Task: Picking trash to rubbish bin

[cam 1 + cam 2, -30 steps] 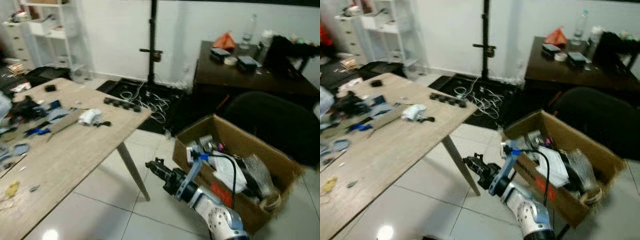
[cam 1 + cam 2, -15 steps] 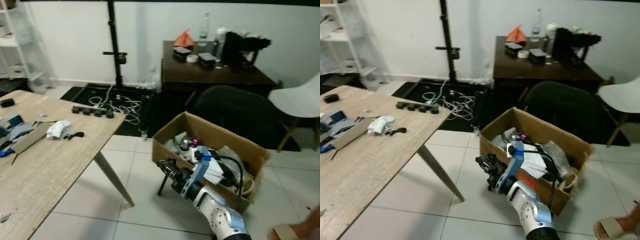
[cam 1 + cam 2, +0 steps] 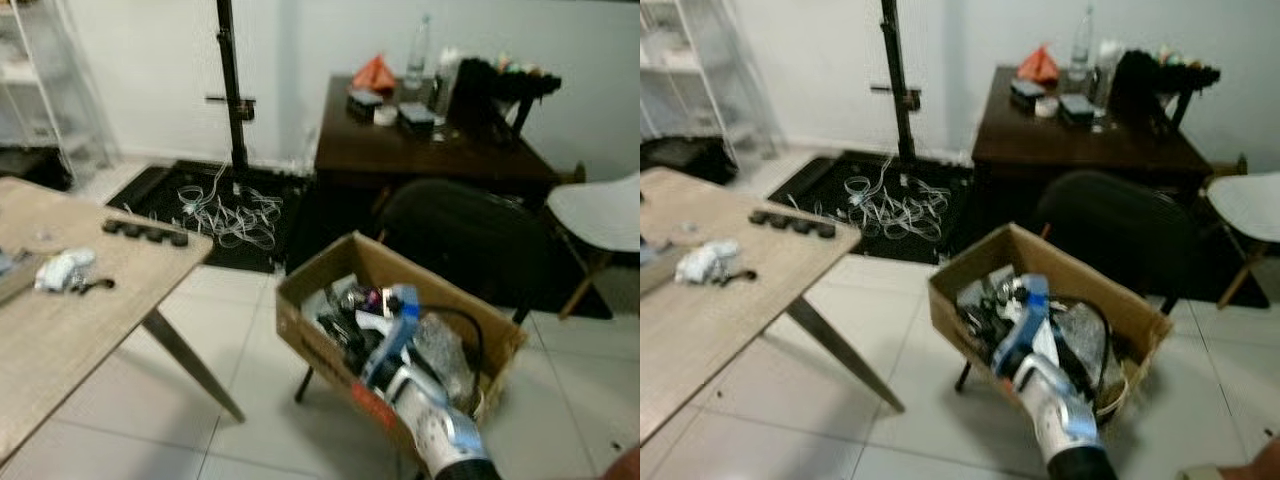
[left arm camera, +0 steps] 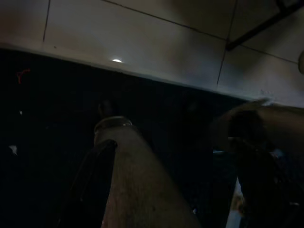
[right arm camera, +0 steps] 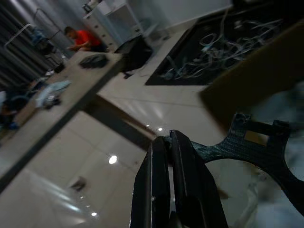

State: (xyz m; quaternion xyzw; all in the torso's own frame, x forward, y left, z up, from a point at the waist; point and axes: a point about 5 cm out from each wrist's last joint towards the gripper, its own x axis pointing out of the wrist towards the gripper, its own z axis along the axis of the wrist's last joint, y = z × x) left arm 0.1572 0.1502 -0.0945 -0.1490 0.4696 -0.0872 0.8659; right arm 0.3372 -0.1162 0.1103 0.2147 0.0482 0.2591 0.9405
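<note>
A household robot's right gripper, fingers pinched together on a flat black openwork scrap, reaches over the near wall of the cardboard box serving as rubbish bin, already heaped with trash and standing on a black chair just beside the wooden table. Done well, the drop would mean pushing past the rim before letting go, so the scrap lands inside. The left arm hangs idle, its grip unreadable in the dark
</note>
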